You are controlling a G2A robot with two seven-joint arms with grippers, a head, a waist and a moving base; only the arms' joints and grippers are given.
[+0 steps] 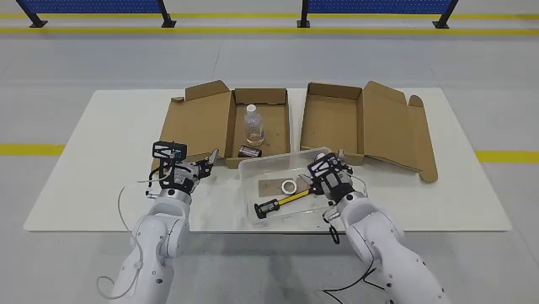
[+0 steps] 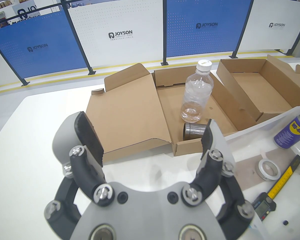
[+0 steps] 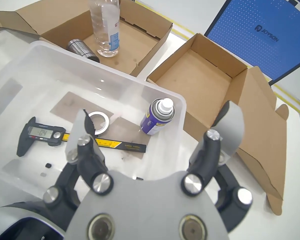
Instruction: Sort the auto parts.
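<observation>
Jaws: spread wide on both grippers, nothing held.
Left gripper (image 2: pixel 148 131): over bare table (image 1: pixel 101 161), lower left of centre in top view, just beside the clear bin's left wall.
Right gripper (image 3: pixel 157 116): above the bin's right end, over the spray can.
Left cardboard box (image 1: pixel 274 98): holds a clear bottle (image 1: pixel 253 124), upright, and a metal cylinder (image 1: pixel 249 151) on its side against the near wall, long axis left to right.
Right cardboard box (image 1: pixel 333 123): lid open, upper right of centre.
Clear bin (image 1: pixel 253 169): holds a caliper (image 1: pixel 282 204), a metal ring (image 1: pixel 287 186), and a spray can (image 3: pixel 156 121), upright.
Caliper: flat, long axis lower left to upper right, display head at lower left.
Ring: just beside the caliper's beam.
In the way: bin wall between left gripper and caliper; bottle close behind cylinder.
</observation>
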